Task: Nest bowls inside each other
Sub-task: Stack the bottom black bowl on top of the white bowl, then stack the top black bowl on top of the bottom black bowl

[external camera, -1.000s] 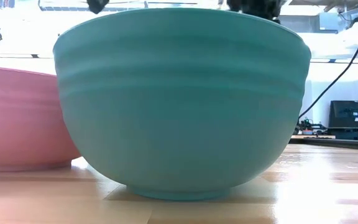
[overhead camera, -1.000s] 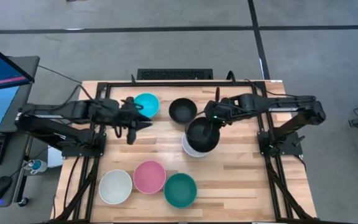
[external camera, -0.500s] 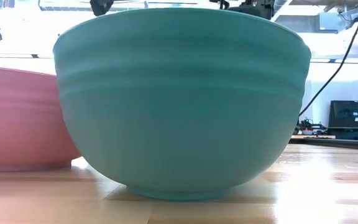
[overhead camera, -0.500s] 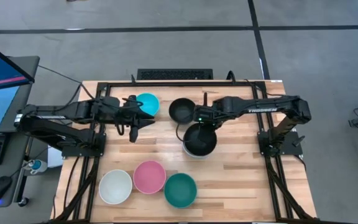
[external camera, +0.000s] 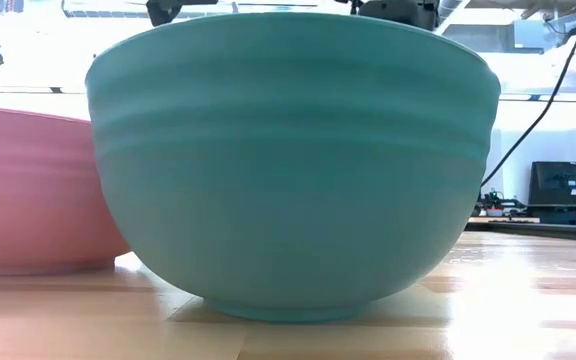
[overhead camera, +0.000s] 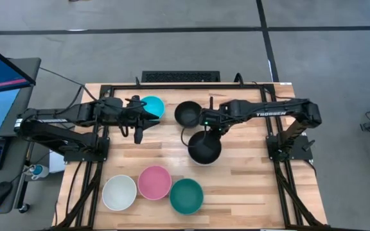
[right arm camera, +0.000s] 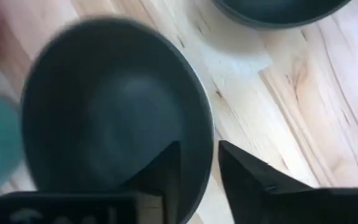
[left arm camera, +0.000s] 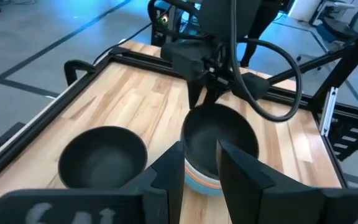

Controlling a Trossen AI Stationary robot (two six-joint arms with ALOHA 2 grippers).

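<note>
At centre of the high view, black bowl [overhead camera: 205,148] now seated in the stack [left arm camera: 202,178], where half a second ago still slightly proud with a white rim showing beneath; coloured rims visible under it in the left wrist view. Right pincer [overhead camera: 209,126] at the bowl's upper rim, spread: one finger inside the wall, one outside, wall passing between with a gap, so release judged under way rather than a pinch. Task advanced by one bowl. Second black bowl [overhead camera: 188,113] just up-left of the stack, near the right arm. Cyan bowl [overhead camera: 151,107] at upper left of the bench [overhead camera: 249,186], with left pincer [overhead camera: 138,128] just beside it, fingers parted and empty in its wrist view, unmoved over the last half-second. White bowl [overhead camera: 119,192], pink bowl [overhead camera: 154,182] and teal bowl [overhead camera: 186,196] in a row along the lower edge, pink and teal touching or nearly so. Open board between that row and the stack, and to the right of the stack; metal frame along the upper and side edges limiting reach there. Straight lift judged necessary to clear the rim without tipping.
</note>
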